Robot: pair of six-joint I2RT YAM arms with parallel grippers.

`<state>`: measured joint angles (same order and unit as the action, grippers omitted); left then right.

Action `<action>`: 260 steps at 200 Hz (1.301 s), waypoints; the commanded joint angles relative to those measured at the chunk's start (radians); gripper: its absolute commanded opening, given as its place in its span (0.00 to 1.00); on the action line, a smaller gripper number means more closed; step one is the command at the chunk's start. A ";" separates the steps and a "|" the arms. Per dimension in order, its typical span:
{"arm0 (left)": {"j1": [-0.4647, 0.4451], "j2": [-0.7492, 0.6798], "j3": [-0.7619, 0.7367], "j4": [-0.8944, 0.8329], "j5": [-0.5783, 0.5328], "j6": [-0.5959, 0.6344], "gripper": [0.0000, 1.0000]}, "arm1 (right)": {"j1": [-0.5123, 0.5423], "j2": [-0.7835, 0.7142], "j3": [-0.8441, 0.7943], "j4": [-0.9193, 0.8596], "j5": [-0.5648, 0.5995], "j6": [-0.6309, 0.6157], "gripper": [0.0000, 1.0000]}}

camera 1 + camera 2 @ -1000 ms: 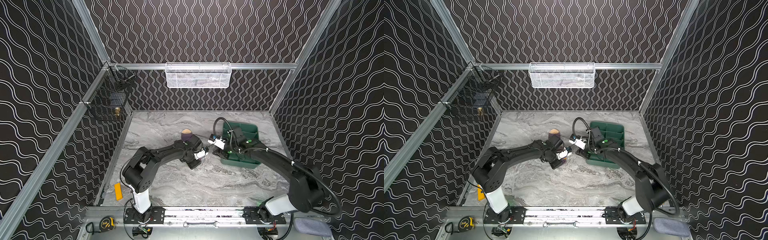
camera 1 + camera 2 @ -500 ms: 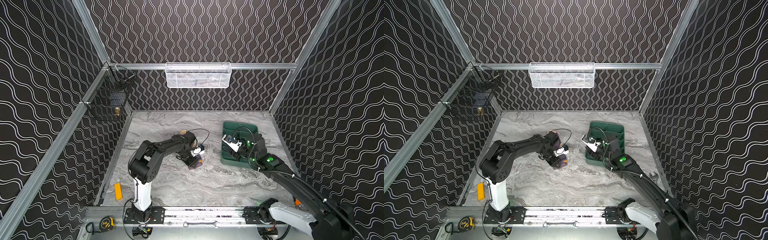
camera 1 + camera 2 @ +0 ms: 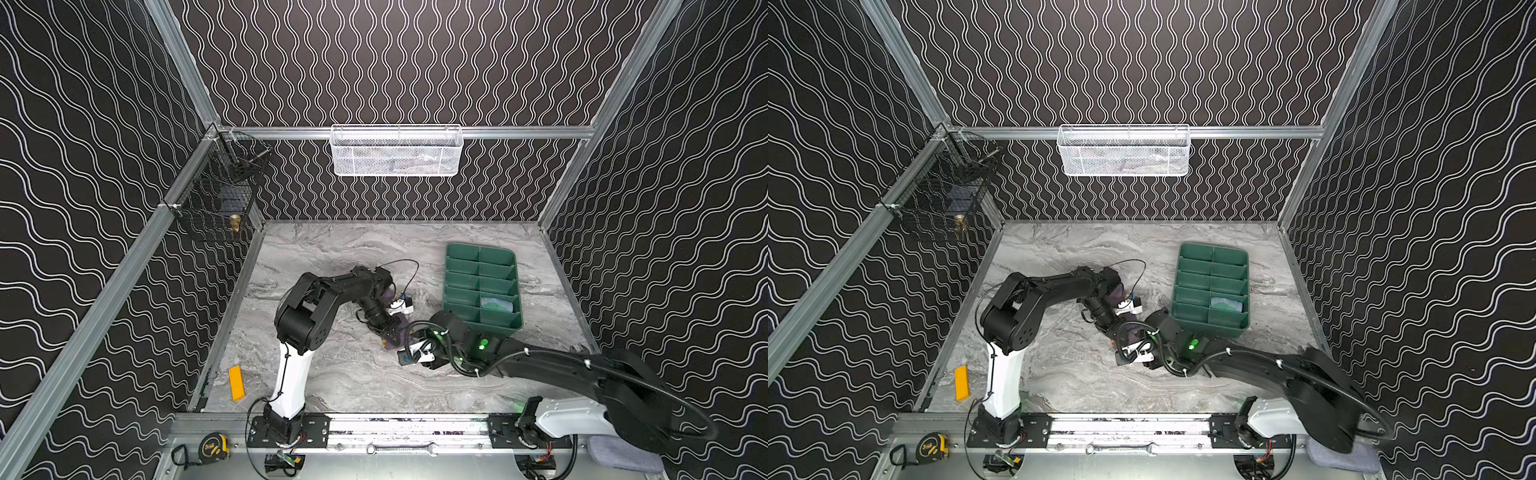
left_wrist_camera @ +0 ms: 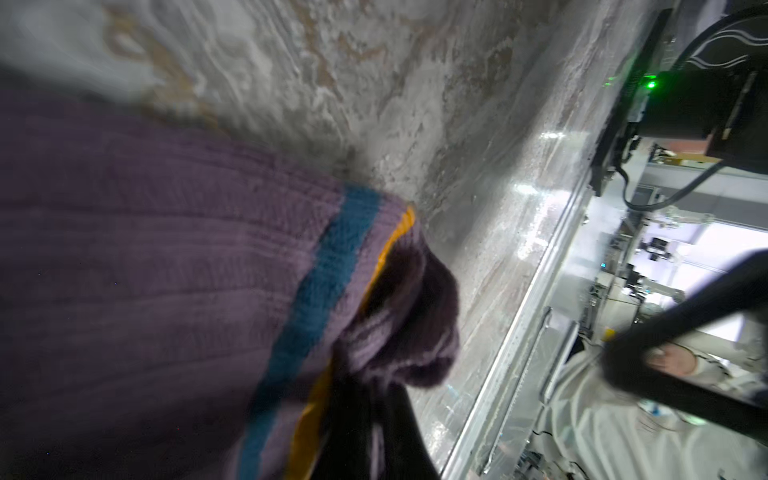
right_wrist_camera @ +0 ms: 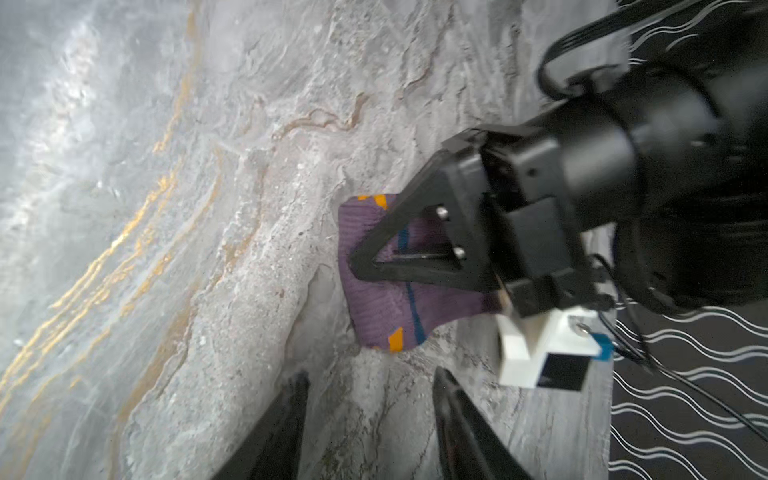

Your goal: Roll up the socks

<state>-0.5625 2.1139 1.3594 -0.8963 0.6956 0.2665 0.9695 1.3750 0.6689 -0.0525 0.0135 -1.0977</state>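
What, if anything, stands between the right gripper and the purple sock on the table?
Nothing lies on the bare marble tabletop between the open right gripper and the facing edge of the purple sock. The left gripper, shut on the sock, covers its middle, but that edge is free.

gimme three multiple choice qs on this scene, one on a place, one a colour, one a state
1. The blue sock is: A) on the table B) in the green tray C) in the left hand
2. The wide stripe on the purple sock is: A) teal B) red C) white
3. The right hand is: A) shut on a sock B) shut on the tray C) open, empty

1 B, it lies in a tray cell; 2 A, left wrist view shows teal; 3 C, fingers apart over bare table.
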 commanded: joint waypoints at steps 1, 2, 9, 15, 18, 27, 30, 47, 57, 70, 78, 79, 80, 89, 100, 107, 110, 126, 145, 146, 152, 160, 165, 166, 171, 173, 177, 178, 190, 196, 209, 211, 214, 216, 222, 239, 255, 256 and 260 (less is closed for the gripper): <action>0.003 0.024 -0.020 -0.012 -0.208 0.018 0.00 | 0.006 0.074 0.010 0.075 0.001 -0.073 0.49; 0.004 0.024 -0.020 -0.012 -0.207 0.019 0.00 | 0.006 0.077 0.010 0.078 0.001 -0.075 0.49; 0.003 0.025 -0.020 -0.012 -0.202 0.020 0.00 | 0.006 0.100 0.006 0.098 0.002 -0.083 0.49; 0.003 0.028 -0.020 -0.012 -0.205 0.020 0.00 | 0.007 0.118 0.004 0.119 0.004 -0.088 0.49; 0.003 0.029 -0.019 -0.012 -0.204 0.018 0.00 | 0.006 0.127 0.003 0.128 0.005 -0.089 0.49; 0.004 0.032 -0.022 -0.012 -0.200 0.021 0.00 | 0.006 0.150 0.008 0.147 0.008 -0.096 0.49; 0.003 0.033 -0.022 -0.012 -0.199 0.022 0.00 | 0.006 0.160 0.009 0.153 0.010 -0.098 0.49; 0.003 0.035 -0.025 -0.012 -0.196 0.023 0.00 | 0.006 0.204 0.014 0.202 0.027 -0.101 0.49; 0.003 0.038 -0.025 -0.012 -0.194 0.025 0.00 | 0.005 0.234 0.011 0.243 0.054 -0.101 0.49; 0.003 0.041 -0.025 -0.015 -0.191 0.026 0.00 | 0.002 0.267 0.002 0.280 0.078 -0.110 0.48; 0.004 0.041 -0.026 -0.013 -0.192 0.026 0.00 | -0.001 0.286 -0.004 0.305 0.090 -0.114 0.47; 0.003 0.041 -0.026 -0.013 -0.191 0.026 0.00 | -0.002 0.288 -0.004 0.308 0.092 -0.114 0.47; 0.003 0.041 -0.026 -0.012 -0.191 0.026 0.00 | -0.003 0.291 -0.005 0.310 0.093 -0.114 0.47; 0.004 0.041 -0.028 -0.013 -0.188 0.027 0.00 | -0.007 0.312 0.005 0.304 0.095 -0.113 0.46; 0.003 0.042 -0.026 -0.014 -0.186 0.029 0.00 | -0.010 0.337 0.017 0.295 0.104 -0.105 0.42; 0.003 0.041 -0.026 -0.015 -0.185 0.029 0.00 | -0.012 0.348 0.021 0.284 0.106 -0.099 0.40; 0.003 0.041 -0.028 -0.015 -0.185 0.028 0.00 | -0.012 0.352 0.022 0.278 0.106 -0.099 0.39; 0.003 0.037 -0.028 -0.013 -0.185 0.028 0.00 | -0.013 0.363 0.012 0.260 0.109 -0.105 0.22; 0.003 0.031 -0.023 -0.008 -0.187 0.026 0.01 | -0.014 0.350 0.000 0.209 0.096 -0.117 0.04; 0.003 0.030 -0.023 -0.007 -0.187 0.025 0.01 | -0.014 0.349 -0.001 0.204 0.096 -0.117 0.04; 0.003 0.028 -0.020 -0.006 -0.191 0.022 0.03 | -0.012 0.343 0.001 0.172 0.085 -0.122 0.00; 0.003 0.026 -0.013 -0.006 -0.191 0.022 0.05 | -0.012 0.336 0.006 0.124 0.061 -0.133 0.00; 0.003 0.025 -0.010 -0.004 -0.194 0.020 0.07 | -0.007 0.331 0.010 0.094 0.051 -0.133 0.00; 0.003 0.025 -0.010 -0.004 -0.196 0.020 0.08 | -0.007 0.330 0.010 0.087 0.049 -0.132 0.00; 0.003 0.020 -0.006 0.000 -0.204 0.016 0.10 | -0.003 0.328 0.018 0.054 0.040 -0.126 0.00; 0.003 0.017 -0.006 0.002 -0.206 0.015 0.11 | -0.001 0.327 0.021 0.036 0.037 -0.123 0.00; 0.004 0.013 -0.005 0.005 -0.211 0.012 0.13 | 0.001 0.325 0.031 0.000 0.026 -0.117 0.00; 0.003 0.013 -0.004 0.006 -0.213 0.013 0.14 | 0.001 0.324 0.034 -0.009 0.023 -0.114 0.00; 0.003 -0.013 0.000 0.019 -0.233 0.001 0.24 | 0.012 0.322 0.062 -0.115 -0.010 -0.082 0.00; 0.004 -0.031 -0.001 0.031 -0.250 -0.005 0.29 | 0.016 0.320 0.073 -0.153 -0.023 -0.059 0.00; 0.003 -0.072 -0.003 0.052 -0.279 -0.010 0.39 | 0.022 0.319 0.098 -0.240 -0.054 -0.013 0.00; 0.003 -0.079 -0.003 0.056 -0.285 -0.013 0.41 | 0.023 0.319 0.103 -0.255 -0.057 -0.006 0.00; 0.004 -0.093 -0.005 0.062 -0.296 -0.016 0.43 | 0.023 0.317 0.108 -0.270 -0.059 0.007 0.00; 0.004 -0.100 -0.006 0.067 -0.304 -0.018 0.45 | 0.023 0.317 0.111 -0.279 -0.063 0.017 0.00; 0.003 -0.126 -0.007 0.076 -0.321 -0.021 0.47 | 0.024 0.315 0.120 -0.309 -0.075 0.041 0.00; 0.003 -0.205 -0.017 0.113 -0.392 -0.034 0.53 | 0.023 0.303 0.149 -0.387 -0.098 0.084 0.00; 0.005 -0.295 -0.038 0.154 -0.493 -0.050 0.54 | 0.019 0.319 0.203 -0.488 -0.123 0.117 0.00; 0.005 -0.301 -0.039 0.155 -0.503 -0.052 0.54 | 0.018 0.321 0.208 -0.495 -0.124 0.118 0.00; 0.005 -0.325 -0.050 0.169 -0.540 -0.062 0.55 | 0.019 0.330 0.223 -0.520 -0.132 0.127 0.00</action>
<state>-0.5598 1.8896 1.3361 -0.8223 0.3767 0.2394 0.9890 1.6737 0.8406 -0.1967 -0.0216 -1.0576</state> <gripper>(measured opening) 0.544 0.081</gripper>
